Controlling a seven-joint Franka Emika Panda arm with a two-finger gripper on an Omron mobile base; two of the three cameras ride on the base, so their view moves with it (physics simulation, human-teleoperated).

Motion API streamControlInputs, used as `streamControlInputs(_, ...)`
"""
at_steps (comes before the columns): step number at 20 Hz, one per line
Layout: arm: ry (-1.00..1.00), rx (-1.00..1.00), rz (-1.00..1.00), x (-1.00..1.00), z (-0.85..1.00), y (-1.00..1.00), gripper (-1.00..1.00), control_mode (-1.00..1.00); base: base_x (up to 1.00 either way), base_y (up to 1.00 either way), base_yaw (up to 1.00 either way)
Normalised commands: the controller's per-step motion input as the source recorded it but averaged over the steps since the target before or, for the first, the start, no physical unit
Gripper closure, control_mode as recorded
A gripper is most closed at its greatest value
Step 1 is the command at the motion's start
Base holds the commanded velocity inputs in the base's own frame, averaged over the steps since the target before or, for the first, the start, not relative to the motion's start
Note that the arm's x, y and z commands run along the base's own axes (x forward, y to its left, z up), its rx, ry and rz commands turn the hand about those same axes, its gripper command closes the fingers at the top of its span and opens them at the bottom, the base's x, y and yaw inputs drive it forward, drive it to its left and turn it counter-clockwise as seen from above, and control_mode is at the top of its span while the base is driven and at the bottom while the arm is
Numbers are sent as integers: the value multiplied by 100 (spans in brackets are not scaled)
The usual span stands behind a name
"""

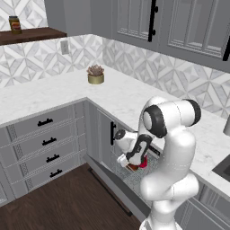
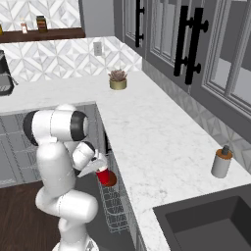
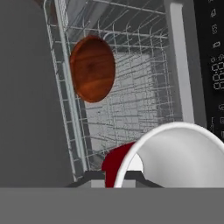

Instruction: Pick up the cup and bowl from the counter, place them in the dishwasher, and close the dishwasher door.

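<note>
The gripper is pinched on the red cup, holding it low over the dishwasher wire rack, just under the counter edge; the hand view shows the cup's white inside close up (mouth toward the camera). The bowl already lies in the rack; the dishwasher door hangs open.

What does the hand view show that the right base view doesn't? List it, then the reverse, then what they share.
Hand view alone: the dishwasher's black control strip. Right base view alone: the counter, the soap dispenser, the plant pot and the sink. Both: the red cup held in the gripper, over the wire rack, and the bowl already lying in the rack.
</note>
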Motion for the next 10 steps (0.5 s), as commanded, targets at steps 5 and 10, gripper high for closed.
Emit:
streamControlInputs(5,0,-18,-6,16,-78,-17,100,-100,0,0,0)
streamControlInputs(10,0,-13,-6,26,-53,-32,100,-100,0,0,0)
